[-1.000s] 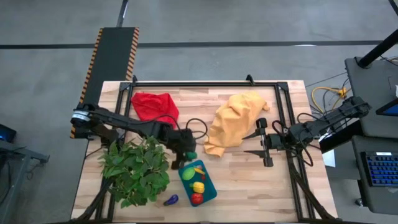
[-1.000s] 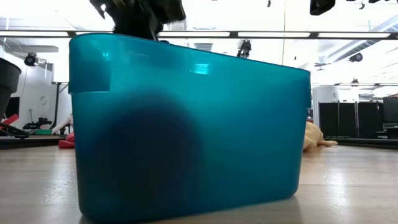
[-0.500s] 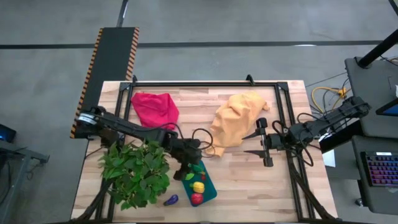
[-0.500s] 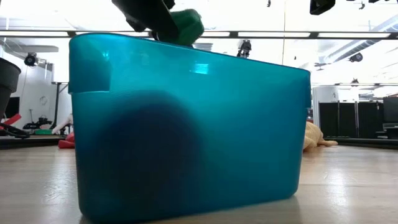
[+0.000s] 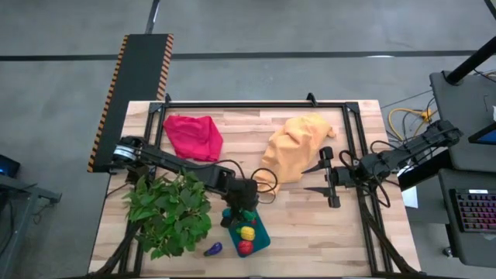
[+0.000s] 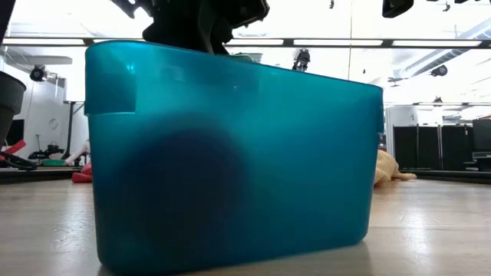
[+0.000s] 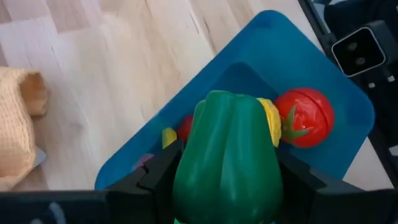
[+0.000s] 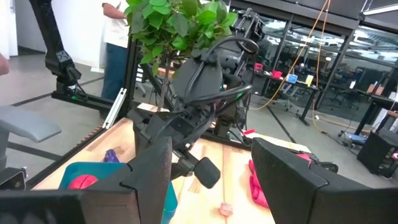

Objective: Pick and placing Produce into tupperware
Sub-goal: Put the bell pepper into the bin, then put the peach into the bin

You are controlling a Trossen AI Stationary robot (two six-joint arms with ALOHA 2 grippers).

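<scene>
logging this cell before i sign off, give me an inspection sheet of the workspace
surface: wooden table, black frame round it
job's things: teal tub holds a tomato and yellow pieces; purple piece on the table beside it
clutter: plant, red cloth, yellow cloth
grippers: left tool over the tub, shut on a green pepper; right tool open, waiting by the yellow cloth
cables: black loops along the left arm
surroundings: keyboard on a side desk

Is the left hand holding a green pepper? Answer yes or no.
Yes: the left hand is shut on the green pepper above the tupperware.
</scene>
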